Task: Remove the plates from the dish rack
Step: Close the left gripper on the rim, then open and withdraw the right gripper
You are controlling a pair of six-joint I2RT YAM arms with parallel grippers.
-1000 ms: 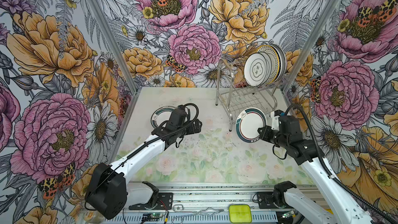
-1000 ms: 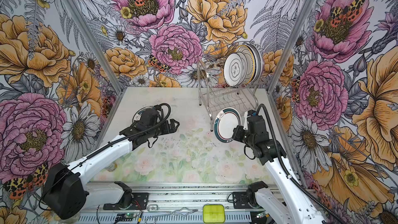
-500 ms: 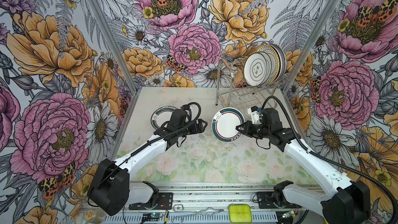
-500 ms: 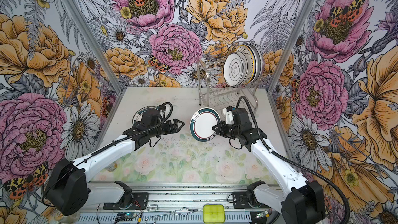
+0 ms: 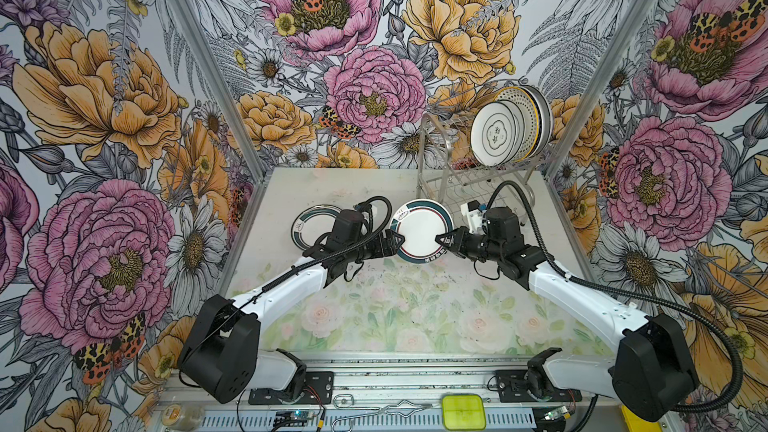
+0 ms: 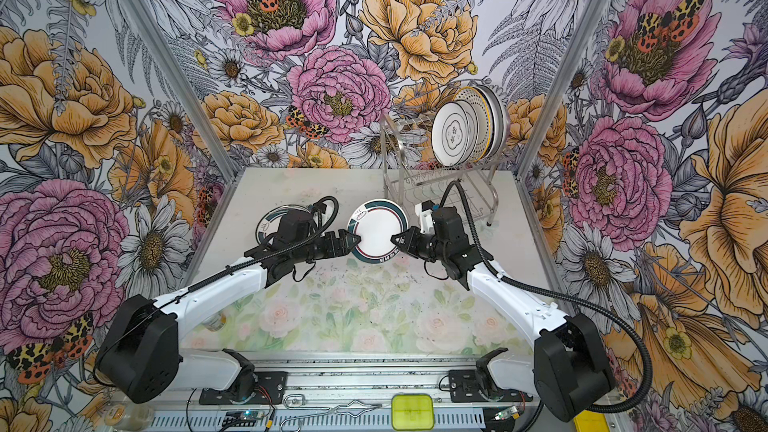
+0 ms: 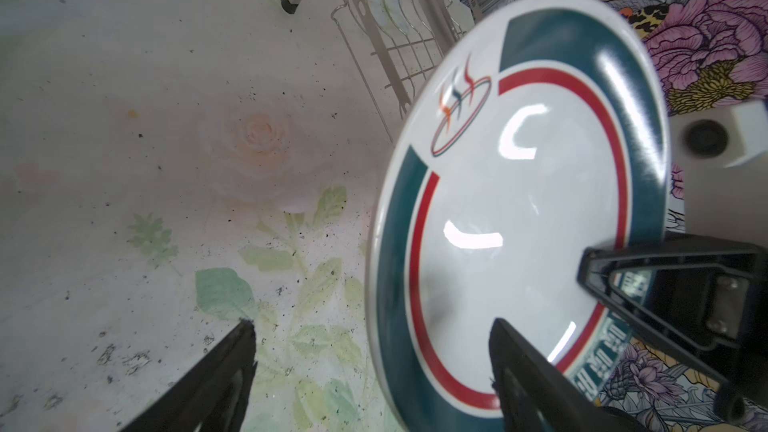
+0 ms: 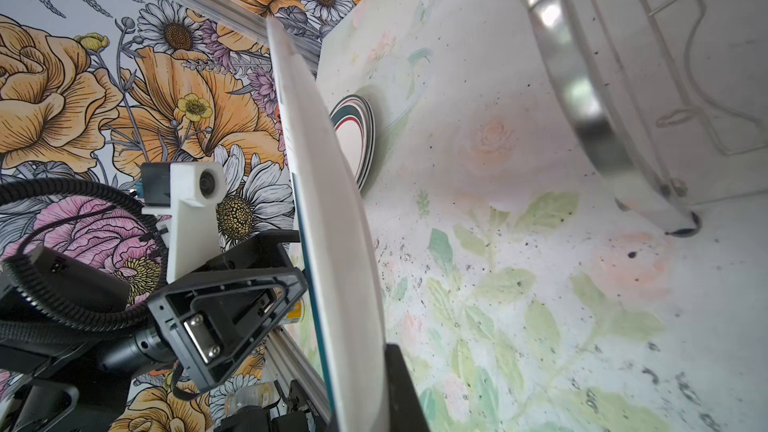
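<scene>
Straddling plate [image 7: 519, 209] edge: left fingers [image 7: 216, 380], seemingly clear.

Floral walls [image 5: 104, 118], yellow-green box [image 5: 463, 411]

The right gripper [image 8: 368, 407] is gripping 1 white plate [image 8: 332, 243] by its rim, holding it edge-on and nearly upright above the floral table [image 8: 540, 305]. The left gripper [image 8: 291, 288] is facing the plate's teal-edged front, 1 black finger [image 8: 232, 317] just beside it. A 2nd plate [image 8: 353, 139] is lying flat on the table beyond, apart from the dish rack [image 8: 582, 97].
</scene>
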